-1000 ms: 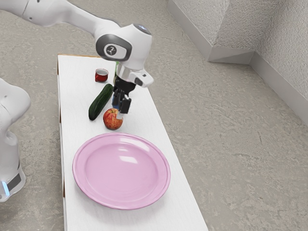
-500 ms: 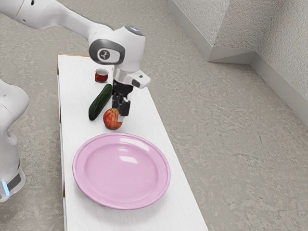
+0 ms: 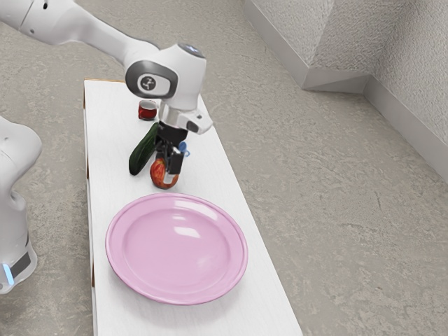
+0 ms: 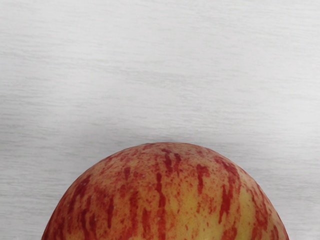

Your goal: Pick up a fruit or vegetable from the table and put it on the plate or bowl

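— Looking from the near end of the white table [image 3: 105,140], what do you meet first?

— You meet one pink plate [image 3: 176,248], its whole face showing pink.

— And the fruit?

— Just past the plate's far rim you see one apple [image 3: 163,182], red and yellow. It rests on the table, apart from the plate. The gripper [image 3: 168,168] stands straight over it, jaws down on either side. You cannot tell whether they press on it or stand a little off.

— Does the wrist view give you more?

— It gives you the apple's [image 4: 165,200] streaked skin close under the hand, with the table's pale grain [image 4: 160,65] beyond. The exterior view adds one dark green cucumber [image 3: 143,150], lying at a slant just beside the apple on the exterior view's left. Farthest stands one small red cup [image 3: 147,110]; you cannot make out what it holds.
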`<move>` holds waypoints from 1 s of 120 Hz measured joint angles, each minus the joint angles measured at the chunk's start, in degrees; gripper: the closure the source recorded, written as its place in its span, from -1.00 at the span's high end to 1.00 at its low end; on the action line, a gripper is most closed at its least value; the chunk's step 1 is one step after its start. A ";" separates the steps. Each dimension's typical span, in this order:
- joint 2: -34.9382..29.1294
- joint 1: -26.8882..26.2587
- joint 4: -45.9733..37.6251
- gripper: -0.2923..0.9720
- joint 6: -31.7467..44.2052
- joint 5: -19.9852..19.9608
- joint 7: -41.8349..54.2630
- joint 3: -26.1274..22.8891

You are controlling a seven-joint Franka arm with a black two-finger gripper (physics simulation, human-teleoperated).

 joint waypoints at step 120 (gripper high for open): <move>-1.05 -0.01 -2.37 0.21 2.44 0.40 -1.55 1.22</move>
